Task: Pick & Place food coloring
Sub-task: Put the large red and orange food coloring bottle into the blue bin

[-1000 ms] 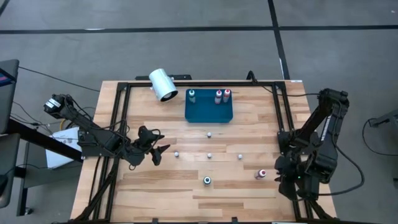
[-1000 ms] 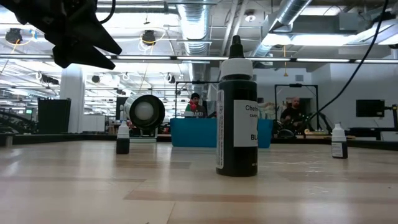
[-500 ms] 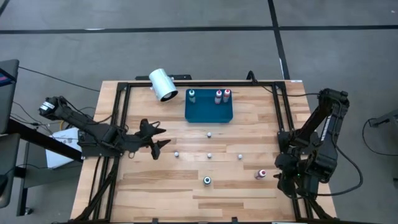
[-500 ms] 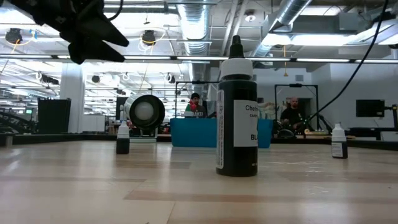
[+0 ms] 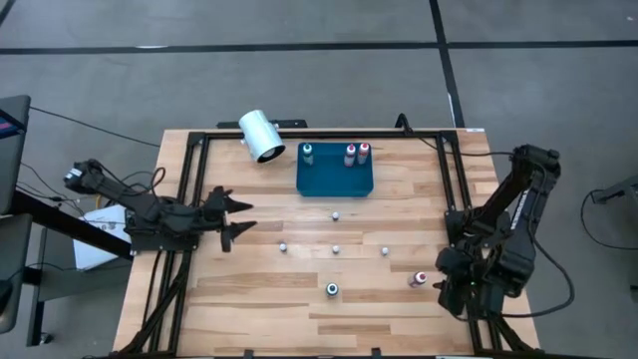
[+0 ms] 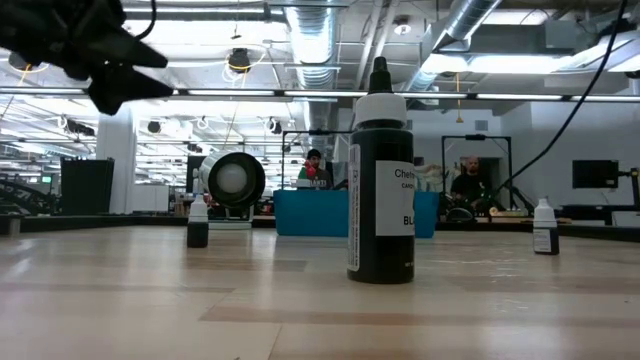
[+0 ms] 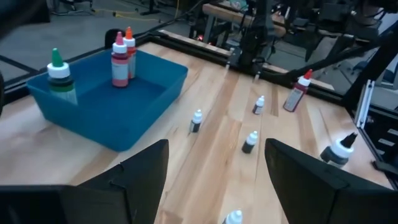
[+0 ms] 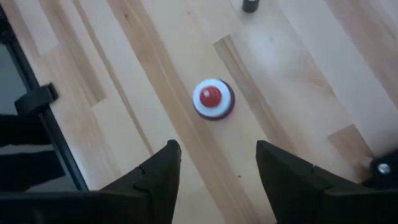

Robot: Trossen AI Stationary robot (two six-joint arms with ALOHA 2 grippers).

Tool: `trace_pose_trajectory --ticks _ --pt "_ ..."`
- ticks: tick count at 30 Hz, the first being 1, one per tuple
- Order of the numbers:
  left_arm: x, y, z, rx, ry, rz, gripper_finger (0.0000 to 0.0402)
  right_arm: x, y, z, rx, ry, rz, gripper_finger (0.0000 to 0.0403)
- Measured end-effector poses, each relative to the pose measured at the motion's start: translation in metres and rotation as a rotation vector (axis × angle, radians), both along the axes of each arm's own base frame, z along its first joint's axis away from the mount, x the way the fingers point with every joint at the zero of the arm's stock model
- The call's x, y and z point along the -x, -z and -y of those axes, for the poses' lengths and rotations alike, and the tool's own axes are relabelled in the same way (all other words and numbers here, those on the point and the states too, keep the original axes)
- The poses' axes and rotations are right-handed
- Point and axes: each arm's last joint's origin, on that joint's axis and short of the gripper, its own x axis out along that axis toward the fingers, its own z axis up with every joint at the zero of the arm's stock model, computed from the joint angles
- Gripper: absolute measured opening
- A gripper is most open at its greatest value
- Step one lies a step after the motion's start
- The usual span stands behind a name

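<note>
Grippers first: the left gripper [image 5: 231, 217] hangs above the left part of the table [image 5: 259, 299], its two fingers spread apart and holding nothing; in the low view it shows dark in the upper left corner [image 6: 95, 55]. At the far edge of the table, left of the middle, lies a big white cylinder [image 5: 261, 136] on its side. To its right, at the far middle, sits a blue tray [image 5: 335, 178] with three bottles standing along its far wall: a green-topped bottle [image 5: 308, 153] at the left and two red-topped bottles [image 5: 356, 153] close together at the right. On the bare wood nearer than the tray stand small white-capped bottles [image 5: 335, 249], well apart from one another. A black bottle [image 5: 332, 289] stands in the near middle. Further right stands another red-topped bottle [image 5: 420, 279], upright on the wood. The right gripper [image 5: 446, 289] hovers just beside it at the near right, fingers apart, touching nothing; its wrist view looks straight down on the red cap [image 8: 212, 98].
</note>
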Motion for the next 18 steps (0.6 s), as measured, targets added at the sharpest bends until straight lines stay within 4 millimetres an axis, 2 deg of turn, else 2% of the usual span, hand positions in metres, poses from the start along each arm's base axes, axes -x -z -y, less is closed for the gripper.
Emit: trace_pose_trajectory --ticks 9,18 --pt "0.020 0.020 -0.008 0.022 0.008 0.045 0.0258 -0.022 0.016 -0.008 0.027 0.060 -0.019 0.0232" --pt "0.033 0.032 -0.014 0.048 -0.007 0.016 0.0258 -0.035 0.027 -0.014 0.030 0.073 -0.040 0.0235"
